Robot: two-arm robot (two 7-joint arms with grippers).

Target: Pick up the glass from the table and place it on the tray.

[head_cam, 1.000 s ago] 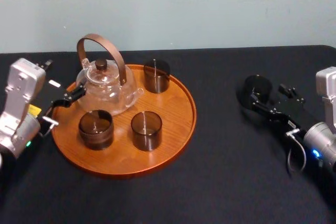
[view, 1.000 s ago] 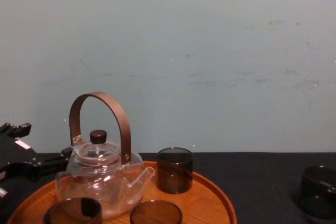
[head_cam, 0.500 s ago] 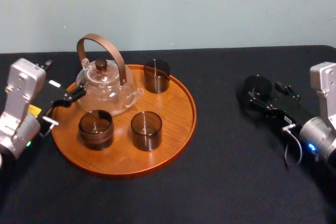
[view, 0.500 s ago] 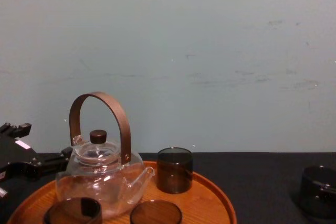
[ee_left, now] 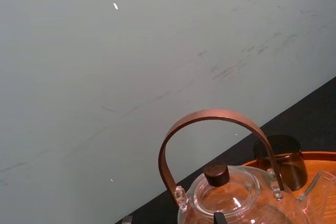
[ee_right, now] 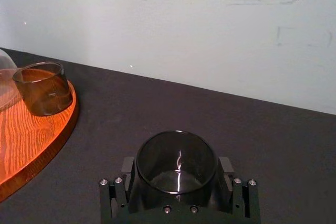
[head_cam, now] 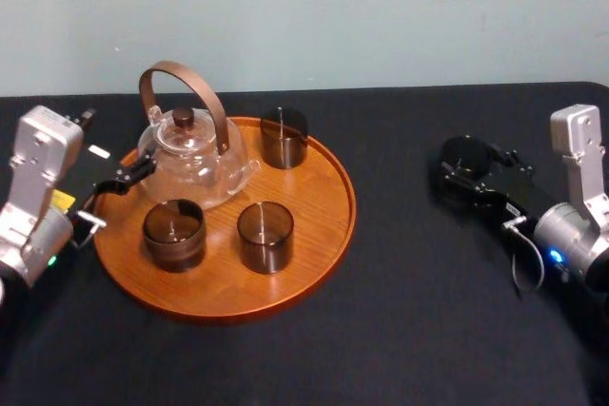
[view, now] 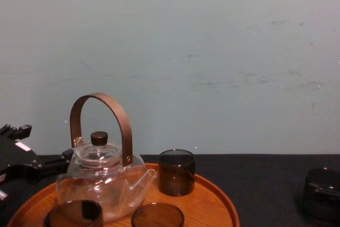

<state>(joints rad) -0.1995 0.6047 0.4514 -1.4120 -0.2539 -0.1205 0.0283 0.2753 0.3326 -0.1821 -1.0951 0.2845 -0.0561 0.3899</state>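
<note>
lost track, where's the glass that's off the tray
Head view: the glass stands on the table at the robot's right, within the right gripper, off the tray.

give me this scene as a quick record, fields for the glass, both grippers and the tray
target glass: upright on the table, right of the tray
right gripper: around the target glass
left gripper: parked beside the teapot at the tray's left edge
tray: holds teapot and three dark glasses
task state: target glass not yet on tray

Matte black table (head_cam: 400, 330), glossy grainy wooden tray (head_cam: 319, 221), smoky smooth glass (ee_right: 177, 161), clear-glass teapot (head_cam: 195, 164).
</note>
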